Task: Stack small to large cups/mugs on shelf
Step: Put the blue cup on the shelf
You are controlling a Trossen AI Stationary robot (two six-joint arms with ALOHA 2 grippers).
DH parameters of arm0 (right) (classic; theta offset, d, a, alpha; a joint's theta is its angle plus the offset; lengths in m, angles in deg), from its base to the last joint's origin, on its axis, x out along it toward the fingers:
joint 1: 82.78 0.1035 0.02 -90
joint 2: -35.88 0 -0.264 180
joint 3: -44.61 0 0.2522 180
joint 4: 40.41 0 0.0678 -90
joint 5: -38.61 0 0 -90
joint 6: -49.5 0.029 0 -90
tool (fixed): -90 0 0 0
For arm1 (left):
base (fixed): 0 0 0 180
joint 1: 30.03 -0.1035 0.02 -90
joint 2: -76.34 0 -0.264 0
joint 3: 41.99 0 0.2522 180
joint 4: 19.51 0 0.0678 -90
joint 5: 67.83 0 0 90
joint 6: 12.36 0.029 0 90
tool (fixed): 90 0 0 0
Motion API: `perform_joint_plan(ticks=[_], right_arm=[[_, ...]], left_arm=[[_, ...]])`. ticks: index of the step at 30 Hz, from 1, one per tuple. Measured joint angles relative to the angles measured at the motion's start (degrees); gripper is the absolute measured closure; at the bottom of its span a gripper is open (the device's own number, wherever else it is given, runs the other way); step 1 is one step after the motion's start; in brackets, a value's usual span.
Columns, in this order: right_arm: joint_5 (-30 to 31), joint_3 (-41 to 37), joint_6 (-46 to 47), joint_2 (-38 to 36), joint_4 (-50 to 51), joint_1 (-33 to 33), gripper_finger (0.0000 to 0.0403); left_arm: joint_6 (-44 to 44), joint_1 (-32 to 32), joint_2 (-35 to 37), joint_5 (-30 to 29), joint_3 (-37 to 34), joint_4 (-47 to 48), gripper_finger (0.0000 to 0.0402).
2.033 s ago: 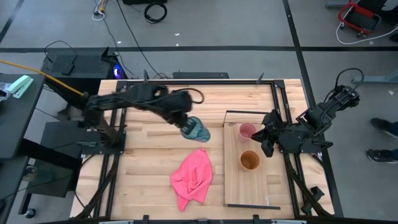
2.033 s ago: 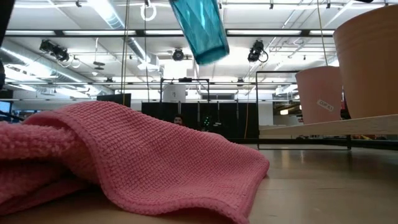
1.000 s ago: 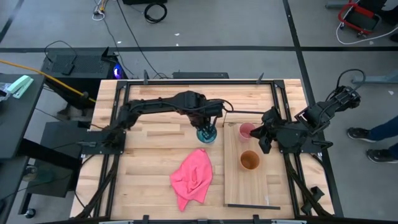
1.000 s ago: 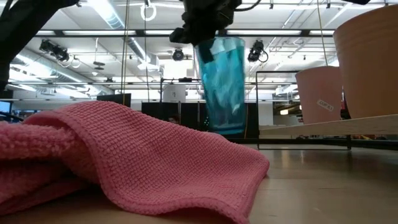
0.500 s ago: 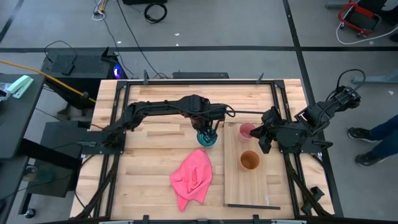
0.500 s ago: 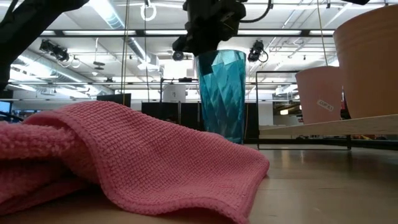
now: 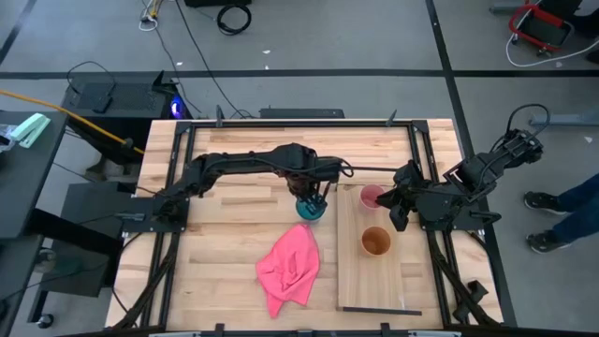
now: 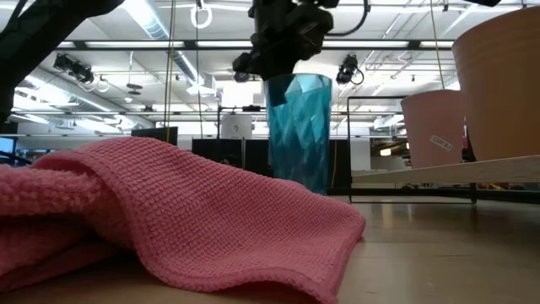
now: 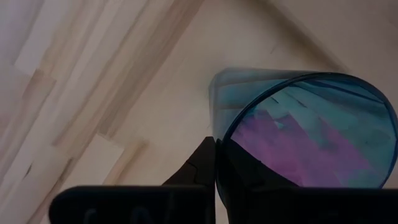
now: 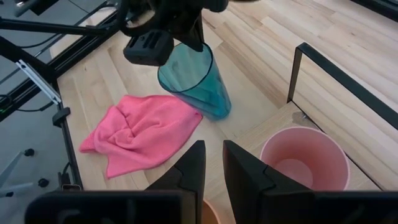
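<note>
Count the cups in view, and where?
3: teal cup on the tabletop, pinched at its rim by the left claw; pink cup and orange-brown cup on the shelf.

teal cup [image 8: 299, 133] base behind pink cloth [image 8: 169, 215]
</note>
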Motion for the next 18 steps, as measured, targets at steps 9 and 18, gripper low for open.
perform_joint_plan(ticks=[9, 18], right_arm=[[0.0, 0.0, 0.0, 0.0, 0.0, 0.0, 0.0339], [-0.1, 0.0, 0.0, 0.0, 0.0, 0.0, 0.0339]], left_arm=[[-0.2, 0.0, -0.7, 0.1, 0.1, -0.7, 0.0377], [-0.3, 0.0, -0.7, 2.4, 0.0, -1.4, 0.0322]])
